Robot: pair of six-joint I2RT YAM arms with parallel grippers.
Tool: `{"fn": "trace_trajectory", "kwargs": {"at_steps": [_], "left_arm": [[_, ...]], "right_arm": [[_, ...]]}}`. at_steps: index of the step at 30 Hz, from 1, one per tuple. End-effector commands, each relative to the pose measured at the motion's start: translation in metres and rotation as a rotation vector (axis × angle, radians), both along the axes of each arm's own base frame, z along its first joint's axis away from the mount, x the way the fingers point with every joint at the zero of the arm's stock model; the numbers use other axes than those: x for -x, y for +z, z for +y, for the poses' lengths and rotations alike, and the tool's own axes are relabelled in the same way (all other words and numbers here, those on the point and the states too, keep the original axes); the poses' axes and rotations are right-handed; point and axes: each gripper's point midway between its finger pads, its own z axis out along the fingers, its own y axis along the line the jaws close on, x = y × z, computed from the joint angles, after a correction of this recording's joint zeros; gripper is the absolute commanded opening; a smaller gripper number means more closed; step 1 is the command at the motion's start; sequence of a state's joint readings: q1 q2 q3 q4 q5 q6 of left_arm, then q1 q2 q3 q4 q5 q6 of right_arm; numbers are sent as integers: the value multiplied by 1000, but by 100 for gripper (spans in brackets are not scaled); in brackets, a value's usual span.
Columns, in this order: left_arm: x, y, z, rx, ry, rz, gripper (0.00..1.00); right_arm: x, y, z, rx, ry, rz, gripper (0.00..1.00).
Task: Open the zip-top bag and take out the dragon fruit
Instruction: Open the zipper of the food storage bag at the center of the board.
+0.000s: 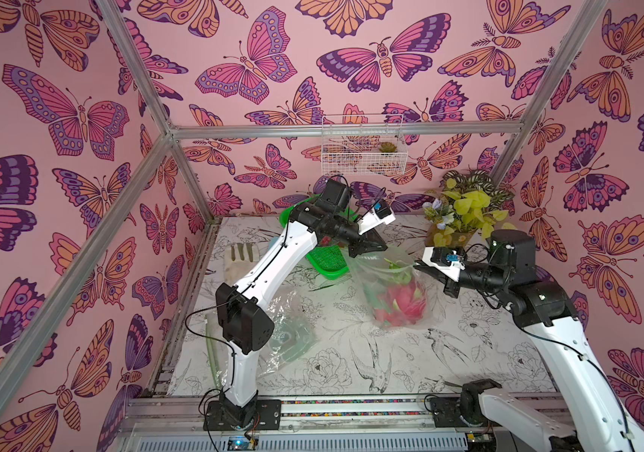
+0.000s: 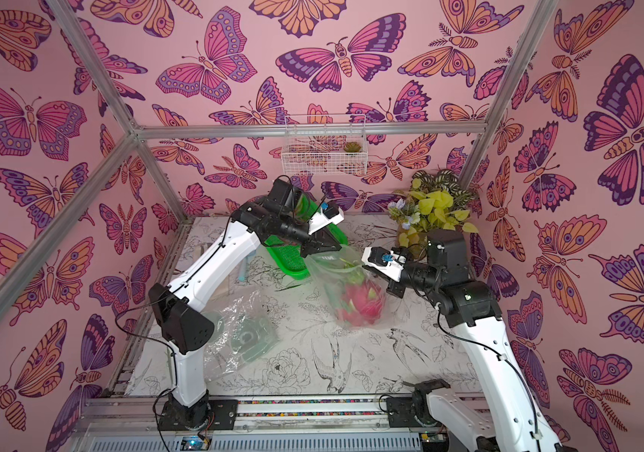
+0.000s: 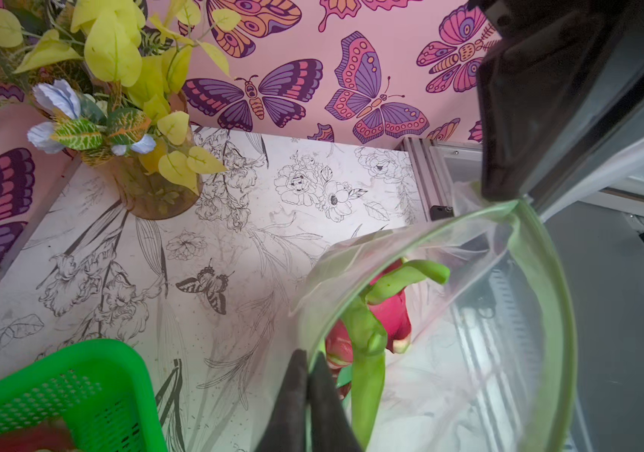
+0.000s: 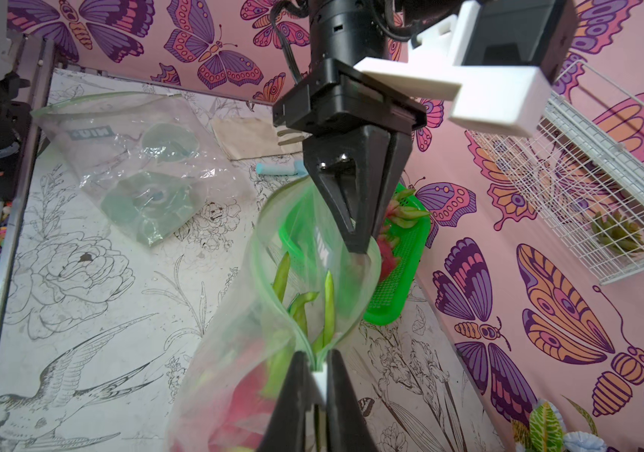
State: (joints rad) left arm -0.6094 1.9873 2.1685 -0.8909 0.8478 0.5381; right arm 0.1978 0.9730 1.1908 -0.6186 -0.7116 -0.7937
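Observation:
The clear zip-top bag point(image 1: 390, 289) with a green zip rim point(image 3: 559, 313) stands mid-table, its mouth spread open between my two grippers. A magenta dragon fruit point(image 1: 402, 303) with green scales sits inside it, also seen in the left wrist view point(image 3: 394, 309) and the right wrist view point(image 4: 242, 391). My left gripper point(image 3: 307, 358) is shut on the rim partway along the back of the mouth point(image 1: 352, 255). My right gripper point(image 4: 318, 358) is shut on the right end of the rim, at the white slider point(image 1: 416, 266). Another dragon fruit point(image 4: 388, 246) lies in the green basket.
The green basket point(image 1: 328, 260) stands just behind the bag, under my left arm. A second crumpled clear bag point(image 1: 289, 332) lies front left. A potted plant point(image 1: 465, 211) fills the back right corner. A white wire basket point(image 1: 363, 152) hangs on the back wall.

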Motion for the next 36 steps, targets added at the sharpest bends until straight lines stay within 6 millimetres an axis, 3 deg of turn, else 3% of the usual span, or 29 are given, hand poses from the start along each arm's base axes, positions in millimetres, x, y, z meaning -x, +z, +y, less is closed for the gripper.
{"fn": "trace_trajectory", "kwargs": {"at_steps": [1, 4, 5, 10, 13, 17, 21, 24, 36], "left_arm": [[-5, 12, -5, 23, 41, 44, 0], [-18, 22, -9, 38, 136, 81, 0], [-23, 25, -11, 44, 171, 90, 0], [-41, 43, -18, 71, 376, 89, 0], [-48, 52, -21, 79, 511, 74, 0], [-57, 62, -23, 114, 665, 78, 0], [-62, 69, -25, 139, 758, 66, 0], [-62, 72, -28, 157, 804, 76, 0], [-66, 88, -30, 197, 909, 41, 0]], "right_arm": [[-16, 28, -10, -99, -135, -72, 24], [-41, 59, -38, -289, -400, -58, 59], [-46, 66, -46, -328, -470, -39, 64], [-63, 77, -90, -488, -847, 212, 71], [-59, 73, -120, -579, -1088, 348, 65], [-44, 67, -107, -668, -1089, 552, 61], [-36, 56, -78, -735, -984, 752, 62], [-35, 41, -61, -773, -936, 881, 53], [-17, 28, -49, -748, -927, 967, 54]]}}
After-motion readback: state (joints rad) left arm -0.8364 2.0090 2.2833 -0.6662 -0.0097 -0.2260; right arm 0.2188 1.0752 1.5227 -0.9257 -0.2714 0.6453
